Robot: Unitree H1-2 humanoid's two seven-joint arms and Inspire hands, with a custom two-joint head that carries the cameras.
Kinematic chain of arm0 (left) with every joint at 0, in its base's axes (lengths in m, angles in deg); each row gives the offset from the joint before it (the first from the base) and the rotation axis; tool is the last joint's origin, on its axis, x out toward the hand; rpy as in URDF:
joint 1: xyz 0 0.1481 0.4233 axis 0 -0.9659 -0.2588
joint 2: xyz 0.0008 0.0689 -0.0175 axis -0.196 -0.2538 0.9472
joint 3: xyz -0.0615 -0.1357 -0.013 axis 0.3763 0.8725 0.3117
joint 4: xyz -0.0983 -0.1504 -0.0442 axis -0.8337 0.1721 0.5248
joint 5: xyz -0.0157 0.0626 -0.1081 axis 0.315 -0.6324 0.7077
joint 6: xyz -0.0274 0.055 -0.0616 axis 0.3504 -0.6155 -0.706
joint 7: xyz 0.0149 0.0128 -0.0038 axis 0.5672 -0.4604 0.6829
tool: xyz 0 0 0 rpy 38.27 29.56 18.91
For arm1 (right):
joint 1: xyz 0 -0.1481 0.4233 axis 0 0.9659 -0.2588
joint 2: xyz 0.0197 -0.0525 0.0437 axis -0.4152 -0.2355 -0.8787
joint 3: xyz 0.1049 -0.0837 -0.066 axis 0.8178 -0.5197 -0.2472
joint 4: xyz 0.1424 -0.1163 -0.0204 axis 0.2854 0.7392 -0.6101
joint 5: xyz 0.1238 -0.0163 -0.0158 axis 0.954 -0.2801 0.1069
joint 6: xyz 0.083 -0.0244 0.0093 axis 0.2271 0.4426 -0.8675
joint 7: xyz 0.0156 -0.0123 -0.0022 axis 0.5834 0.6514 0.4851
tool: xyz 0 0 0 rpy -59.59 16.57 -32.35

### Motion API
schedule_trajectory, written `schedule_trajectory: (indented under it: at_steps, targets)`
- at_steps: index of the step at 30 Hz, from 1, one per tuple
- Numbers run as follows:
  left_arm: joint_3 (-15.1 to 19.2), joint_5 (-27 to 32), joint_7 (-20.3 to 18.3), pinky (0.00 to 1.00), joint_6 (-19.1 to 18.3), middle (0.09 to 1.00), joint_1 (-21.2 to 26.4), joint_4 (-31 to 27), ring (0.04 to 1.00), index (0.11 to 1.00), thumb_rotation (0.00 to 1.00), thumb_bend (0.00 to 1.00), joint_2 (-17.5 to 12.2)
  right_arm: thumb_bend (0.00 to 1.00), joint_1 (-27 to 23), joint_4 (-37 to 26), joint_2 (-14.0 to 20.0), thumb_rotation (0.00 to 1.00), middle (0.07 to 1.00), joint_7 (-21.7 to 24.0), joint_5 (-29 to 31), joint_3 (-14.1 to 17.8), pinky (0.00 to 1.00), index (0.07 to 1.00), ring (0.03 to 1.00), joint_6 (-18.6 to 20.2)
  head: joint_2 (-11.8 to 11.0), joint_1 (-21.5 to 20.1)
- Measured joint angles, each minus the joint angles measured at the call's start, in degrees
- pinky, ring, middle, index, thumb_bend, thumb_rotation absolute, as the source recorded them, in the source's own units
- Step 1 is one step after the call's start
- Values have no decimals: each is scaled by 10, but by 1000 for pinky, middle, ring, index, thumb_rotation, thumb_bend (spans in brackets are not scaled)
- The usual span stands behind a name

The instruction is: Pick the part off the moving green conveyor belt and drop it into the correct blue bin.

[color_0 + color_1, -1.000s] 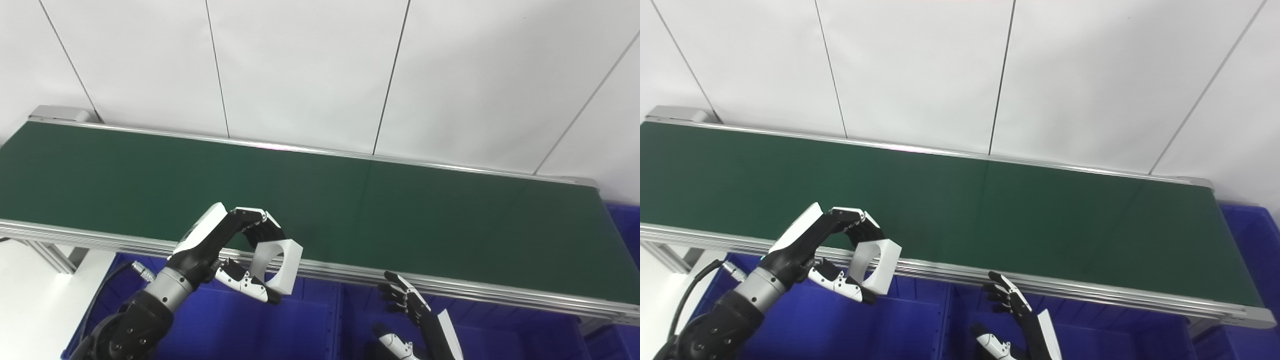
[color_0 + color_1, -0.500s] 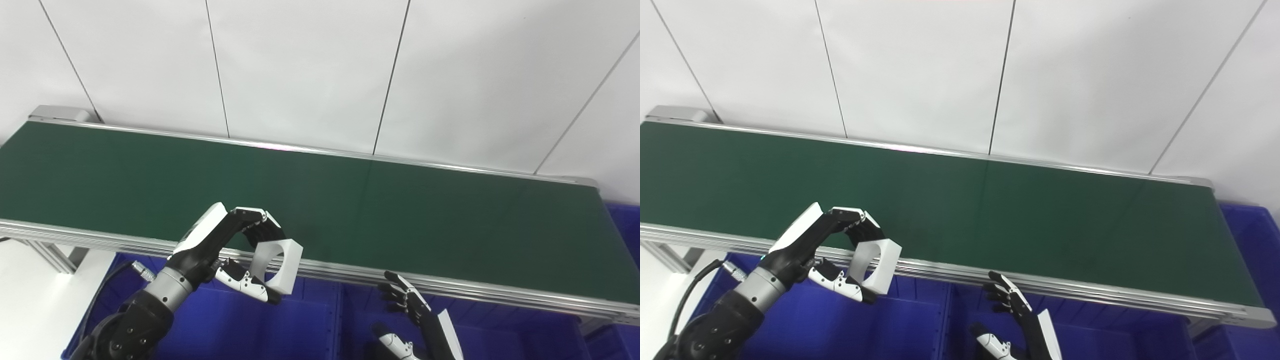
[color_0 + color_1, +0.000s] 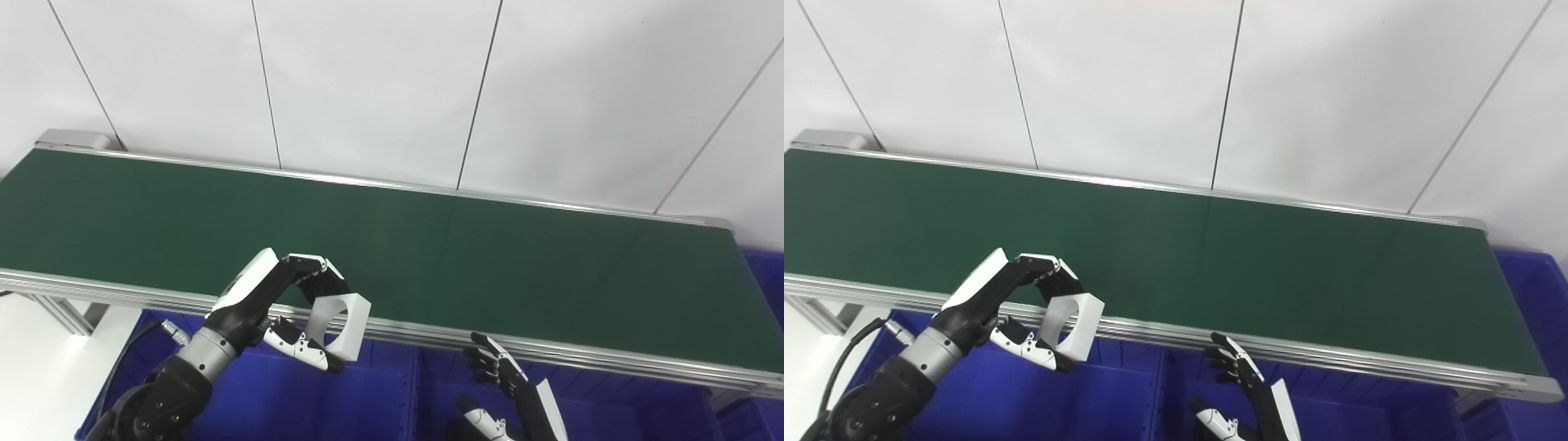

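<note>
My left hand [image 3: 269, 306] is shut on a white block with a round hole [image 3: 340, 324], pinched between fingers above and thumb below. The block hangs in the air over the near rail of the green conveyor belt [image 3: 429, 245], above a blue bin [image 3: 343, 398]. My right hand [image 3: 505, 392] sits low at the bottom edge over another blue bin [image 3: 612, 416], fingers spread and holding nothing. The belt surface carries no part.
A silver rail [image 3: 582, 355] runs along the belt's near edge, with blue bins side by side beneath it. Another blue bin [image 3: 1531, 288] shows past the belt's right end. White wall panels stand behind. A metal frame leg [image 3: 61, 312] stands at lower left.
</note>
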Motion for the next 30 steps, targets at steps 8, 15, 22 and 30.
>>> schedule_trajectory:
  at_steps: [8, 15, 22, 30]
  targets:
    - [0, 0, 0, 483, 0, 514, 0, 0, 485, 453, 0, 500, 0, 616, 0, 0, 0, 594, 790, 0, 0, 0, 680, 868, 756, 0, 0, 0]
    - [0, 0, 0, 483, 0, 514, 0, 0, 485, 453, 0, 500, 0, 616, 0, 0, 0, 594, 790, 0, 0, 0, 680, 868, 756, 0, 0, 0]
    - [0, 0, 0, 483, 0, 514, 0, 0, 485, 453, 0, 500, 0, 616, 0, 0, 0, 594, 790, 0, 0, 0, 680, 868, 756, 0, 0, 0]
    - [0, 0, 0, 483, 0, 514, 0, 0, 485, 453, 0, 500, 0, 616, 0, 0, 0, 594, 790, 0, 0, 0, 680, 868, 756, 0, 0, 0]
